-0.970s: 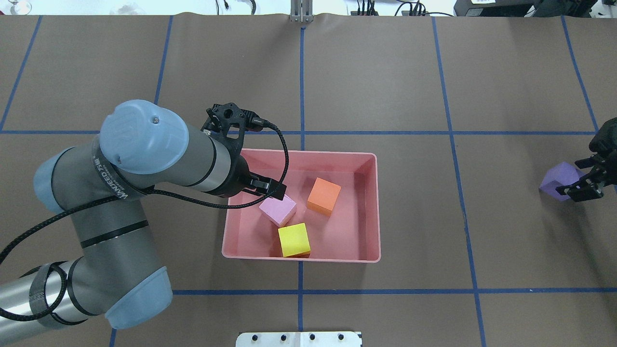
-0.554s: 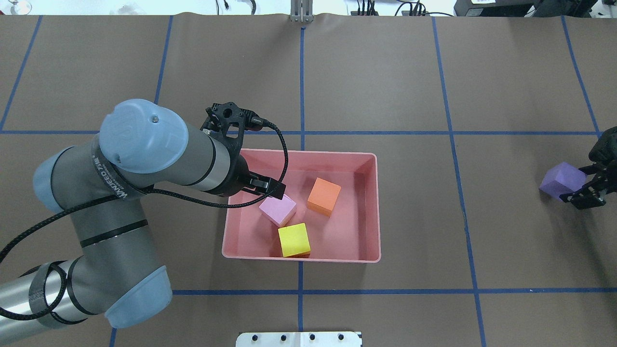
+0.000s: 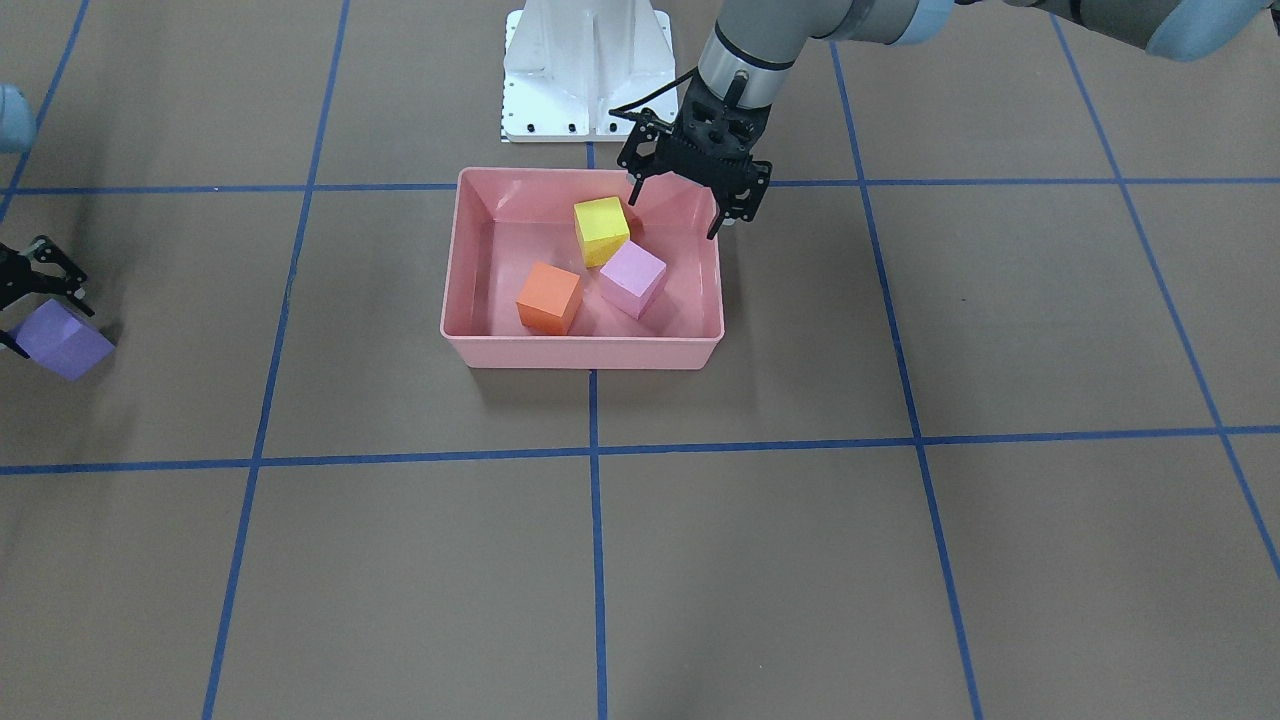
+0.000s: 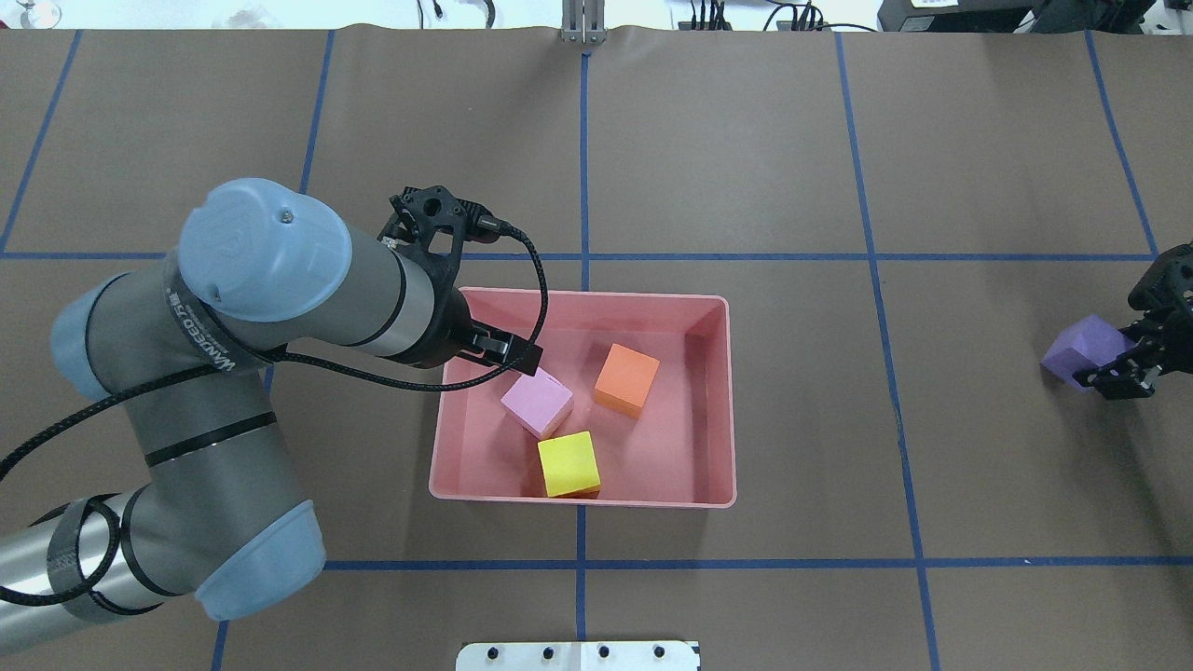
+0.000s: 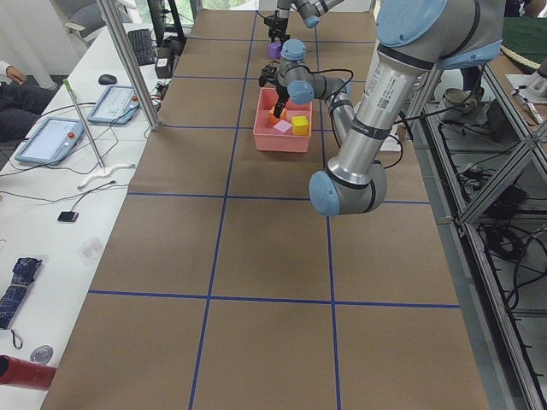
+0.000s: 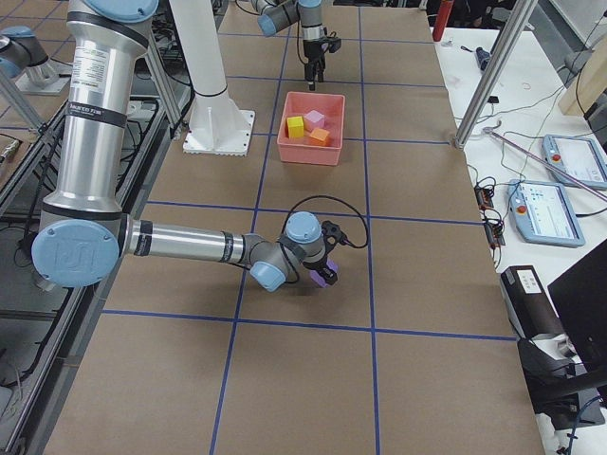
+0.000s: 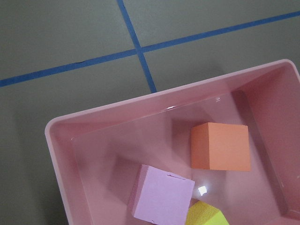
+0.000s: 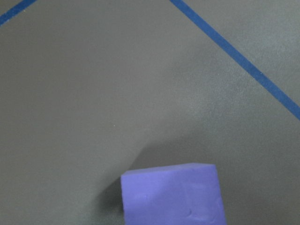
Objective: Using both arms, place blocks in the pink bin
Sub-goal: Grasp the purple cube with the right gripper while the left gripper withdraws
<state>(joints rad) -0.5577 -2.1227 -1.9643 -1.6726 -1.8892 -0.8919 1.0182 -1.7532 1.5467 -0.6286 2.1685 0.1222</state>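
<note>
The pink bin [image 3: 580,352] [image 4: 652,499] sits mid-table. In it lie the orange block [image 3: 549,296] [image 4: 626,378], the yellow block [image 3: 601,230] [image 4: 569,463] and the pale pink-lilac block [image 3: 632,279] [image 4: 537,402]; all three also show in the left wrist view. My left gripper [image 3: 675,217] is open and empty above the bin's corner nearest my left arm. The dark purple block [image 3: 65,340] [image 4: 1076,349] [image 8: 171,194] is on the table far to my right. My right gripper [image 4: 1123,356] has a finger on each side of it and is closing on it.
The white pedestal base [image 3: 585,70] stands at the robot's side of the table, just behind the bin. Blue tape lines cross the brown table cover. Side benches with tablets [image 6: 545,210] and metal posts [image 5: 128,60] run along the operators' side.
My left gripper has drawn back from the pale pink-lilac block toward the bin's corner. My right gripper has shifted and begun to close around the purple block, which barely moved.
</note>
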